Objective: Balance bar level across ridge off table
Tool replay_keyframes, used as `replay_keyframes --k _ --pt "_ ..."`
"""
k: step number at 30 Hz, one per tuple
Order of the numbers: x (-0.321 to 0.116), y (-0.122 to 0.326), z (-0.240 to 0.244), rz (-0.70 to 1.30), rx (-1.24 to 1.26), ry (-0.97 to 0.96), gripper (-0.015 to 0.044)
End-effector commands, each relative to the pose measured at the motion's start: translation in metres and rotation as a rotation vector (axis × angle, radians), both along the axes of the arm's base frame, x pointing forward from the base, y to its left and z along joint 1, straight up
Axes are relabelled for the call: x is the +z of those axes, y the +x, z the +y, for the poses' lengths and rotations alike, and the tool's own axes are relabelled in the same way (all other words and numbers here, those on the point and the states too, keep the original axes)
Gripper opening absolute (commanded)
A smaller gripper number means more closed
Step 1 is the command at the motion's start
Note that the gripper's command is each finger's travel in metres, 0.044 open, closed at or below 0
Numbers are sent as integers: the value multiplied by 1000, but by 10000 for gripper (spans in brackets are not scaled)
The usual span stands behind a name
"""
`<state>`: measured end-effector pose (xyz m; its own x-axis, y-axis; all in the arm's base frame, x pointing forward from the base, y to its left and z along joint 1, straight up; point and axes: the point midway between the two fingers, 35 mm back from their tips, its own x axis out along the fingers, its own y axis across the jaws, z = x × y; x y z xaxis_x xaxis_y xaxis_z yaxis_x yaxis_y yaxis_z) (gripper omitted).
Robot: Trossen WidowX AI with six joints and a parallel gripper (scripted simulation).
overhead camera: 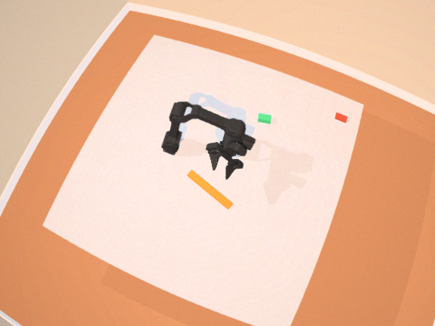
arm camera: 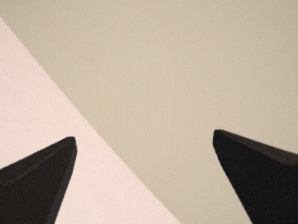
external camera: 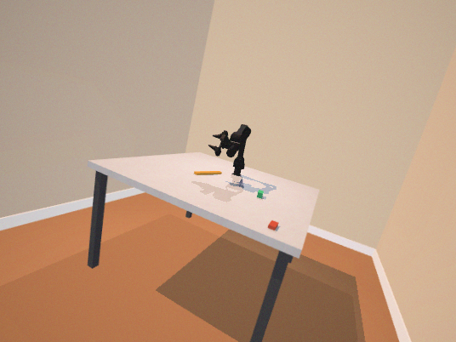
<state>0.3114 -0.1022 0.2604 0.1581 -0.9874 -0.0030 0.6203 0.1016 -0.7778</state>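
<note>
Orange and slender, the long bar (overhead camera: 210, 190) (external camera: 208, 173) is lying flat on the white tabletop (overhead camera: 134, 195) (external camera: 140, 168), below the raised gripper (overhead camera: 220, 174) (external camera: 210, 141) (arm camera: 145, 135) and off beyond its fingertips, touching nothing but the table. The gripper is hanging in the air with its pointed fingers spread wide, nothing between them; the wrist view is showing only tabletop and a plain surface past the edge.

I'm judging the bar to be light and stiff, with smooth sides that could be slipping if pinched off-centre. Its middle is looking like the best hold, one finger on each long side, so that neither end is dipping on the way up. The fingers will be needing a turn to straddle its narrow width.

Behind the gripper, on the arm's base side, a small green block (overhead camera: 264, 118) (external camera: 260, 194) is sitting on the table, and farther off from the hand a small red block (overhead camera: 341, 117) (external camera: 273, 225) is lying nearer an edge. Neither is standing between hand and bar. Which piece is serving as the ridge, I cannot tell; a short support could be letting the bar roll or tip.
</note>
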Motion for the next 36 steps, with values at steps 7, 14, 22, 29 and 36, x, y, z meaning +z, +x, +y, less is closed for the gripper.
replay_keyframes --k 7,14,22,29,36 --pt "-22 -19 -19 103 -114 143 315" --pt "-50 -42 -35 214 -217 346 315" --pt "-80 -64 -42 314 -274 597 315" --pt "-104 -77 -42 382 -274 823 315" --pt "-122 -85 -37 423 -218 1043 315"
